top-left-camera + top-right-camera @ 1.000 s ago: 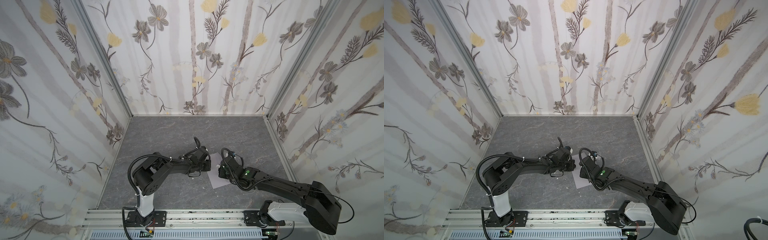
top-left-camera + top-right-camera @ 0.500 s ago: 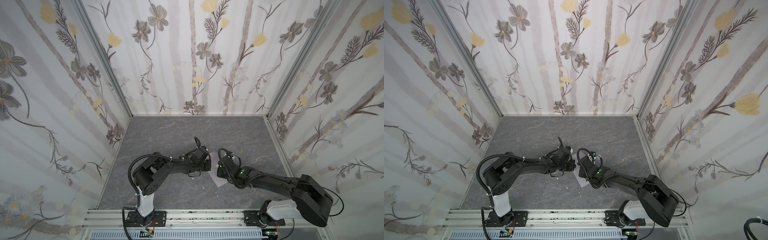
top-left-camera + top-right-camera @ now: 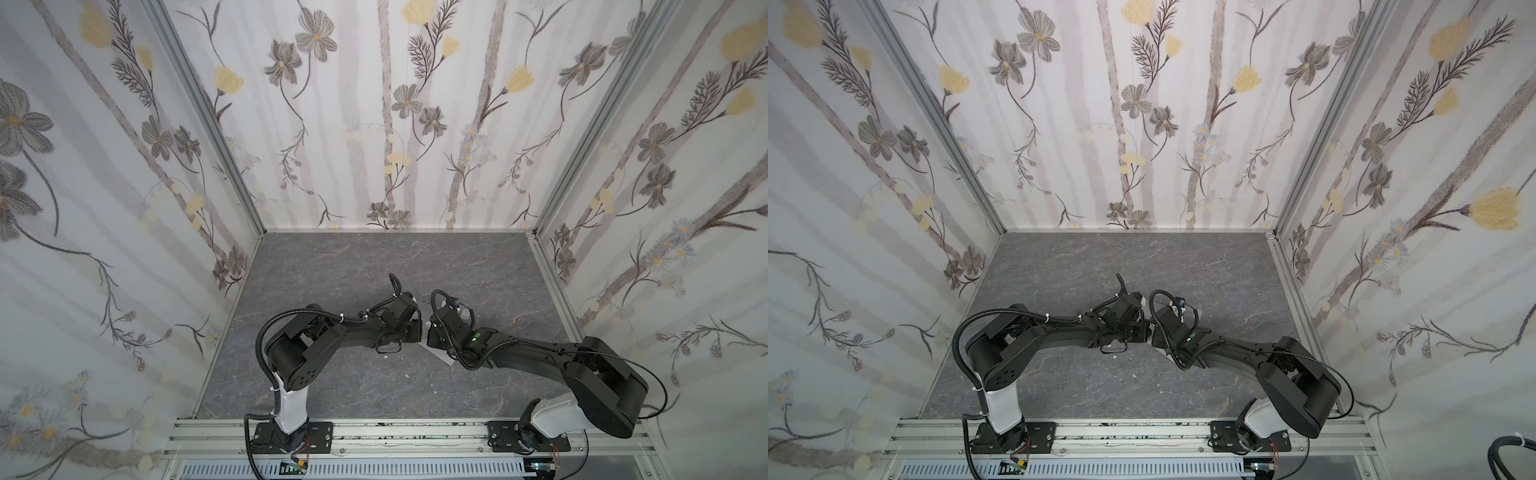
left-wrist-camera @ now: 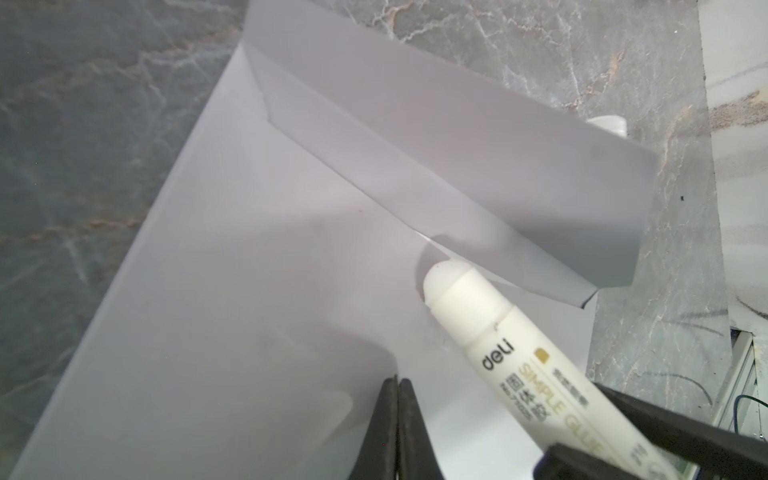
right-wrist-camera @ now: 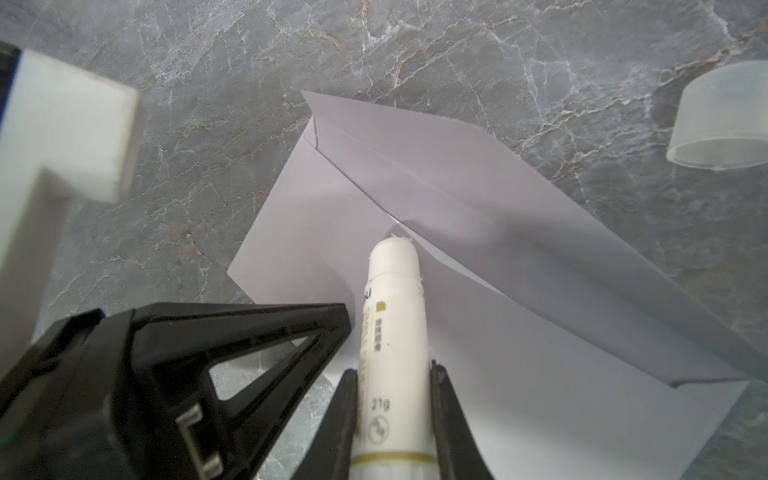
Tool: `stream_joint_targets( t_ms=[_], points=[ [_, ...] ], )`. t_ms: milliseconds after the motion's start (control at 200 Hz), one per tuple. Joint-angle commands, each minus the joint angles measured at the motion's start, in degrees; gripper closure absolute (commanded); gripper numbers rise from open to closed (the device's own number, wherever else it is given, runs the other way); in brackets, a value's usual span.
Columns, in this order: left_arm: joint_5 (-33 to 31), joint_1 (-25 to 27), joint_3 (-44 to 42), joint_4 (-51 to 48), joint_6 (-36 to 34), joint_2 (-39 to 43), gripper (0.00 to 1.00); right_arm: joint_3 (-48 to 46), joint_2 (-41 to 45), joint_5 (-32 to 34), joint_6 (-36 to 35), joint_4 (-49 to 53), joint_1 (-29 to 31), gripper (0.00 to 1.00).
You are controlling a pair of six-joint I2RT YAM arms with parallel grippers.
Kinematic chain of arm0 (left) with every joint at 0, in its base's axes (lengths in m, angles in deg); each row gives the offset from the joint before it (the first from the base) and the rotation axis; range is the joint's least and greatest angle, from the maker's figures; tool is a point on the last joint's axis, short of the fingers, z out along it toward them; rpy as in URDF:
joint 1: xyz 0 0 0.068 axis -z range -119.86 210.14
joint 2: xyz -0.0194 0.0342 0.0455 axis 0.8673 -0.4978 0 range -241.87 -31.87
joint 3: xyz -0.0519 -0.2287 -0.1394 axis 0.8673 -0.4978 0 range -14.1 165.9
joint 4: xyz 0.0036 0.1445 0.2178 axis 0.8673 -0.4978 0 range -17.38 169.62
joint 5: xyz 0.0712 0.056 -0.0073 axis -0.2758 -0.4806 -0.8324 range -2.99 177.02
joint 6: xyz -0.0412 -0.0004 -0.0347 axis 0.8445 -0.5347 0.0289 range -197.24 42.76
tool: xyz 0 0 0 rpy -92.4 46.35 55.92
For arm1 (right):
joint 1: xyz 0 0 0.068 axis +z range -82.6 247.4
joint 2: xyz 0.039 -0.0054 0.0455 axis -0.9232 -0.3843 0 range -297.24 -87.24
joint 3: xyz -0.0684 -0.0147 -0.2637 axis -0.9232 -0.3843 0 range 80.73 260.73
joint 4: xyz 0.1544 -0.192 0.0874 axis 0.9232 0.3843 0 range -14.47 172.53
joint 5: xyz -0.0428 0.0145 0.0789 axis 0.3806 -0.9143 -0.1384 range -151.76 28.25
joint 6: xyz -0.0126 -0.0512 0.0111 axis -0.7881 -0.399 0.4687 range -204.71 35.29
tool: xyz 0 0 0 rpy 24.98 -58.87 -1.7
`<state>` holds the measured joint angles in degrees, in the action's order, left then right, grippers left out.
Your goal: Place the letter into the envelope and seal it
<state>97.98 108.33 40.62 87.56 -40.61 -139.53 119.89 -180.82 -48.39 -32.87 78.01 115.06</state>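
The grey-lavender envelope point(image 4: 249, 291) lies flat on the dark marble table, its flap point(image 4: 498, 145) standing up and open. My left gripper point(image 4: 397, 380) is shut, tips pressed on the envelope's body. My right gripper point(image 5: 392, 370) is shut on a white glue stick point(image 5: 395, 332), uncapped. Its tip rests on the envelope point(image 5: 540, 374) just below the flap crease point(image 5: 415, 241). The glue stick point(image 4: 498, 345) also shows in the left wrist view. In both top views the two wrists meet mid-table and only a corner of the envelope point(image 3: 440, 355) point(image 3: 1158, 351) peeks out. The letter is hidden.
The translucent glue cap point(image 5: 723, 120) lies on the table beyond the flap and also shows as the cap point(image 4: 609, 124) behind it. The left gripper's black finger point(image 5: 249, 332) sits close beside the glue stick. Small white scraps point(image 3: 407, 375) dot the table. Patterned walls enclose three sides.
My right arm has folded in and carried the glue stick a little left and farther back over the envelope. The left arm has stayed put.
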Motion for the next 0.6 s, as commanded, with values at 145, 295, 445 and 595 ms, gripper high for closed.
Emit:
stream_joint_targets(
  t_ms=[145, 295, 445, 595],
  points=[
    [-1.56, 0.00, -0.66, -6.10, 0.12, -0.19, 1.00, 0.19, -1.77, -2.87, -0.15, 0.93, -0.17, 1.00],
    [-2.15, -0.09, -0.85, -6.16, 0.12, -0.05, 1.00, -2.39, 3.14, -2.74, 0.61, 2.45, -0.29, 1.00],
    [-2.19, -0.15, -0.03, -6.14, 0.04, -0.56, 1.00, -4.18, 7.54, -3.92, 0.90, 4.62, -0.29, 1.00],
    [-2.28, -0.11, 1.38, -6.34, -0.67, -0.46, 1.00, -3.12, 9.99, -4.59, 0.17, 7.46, -0.29, 1.00]
  ],
)
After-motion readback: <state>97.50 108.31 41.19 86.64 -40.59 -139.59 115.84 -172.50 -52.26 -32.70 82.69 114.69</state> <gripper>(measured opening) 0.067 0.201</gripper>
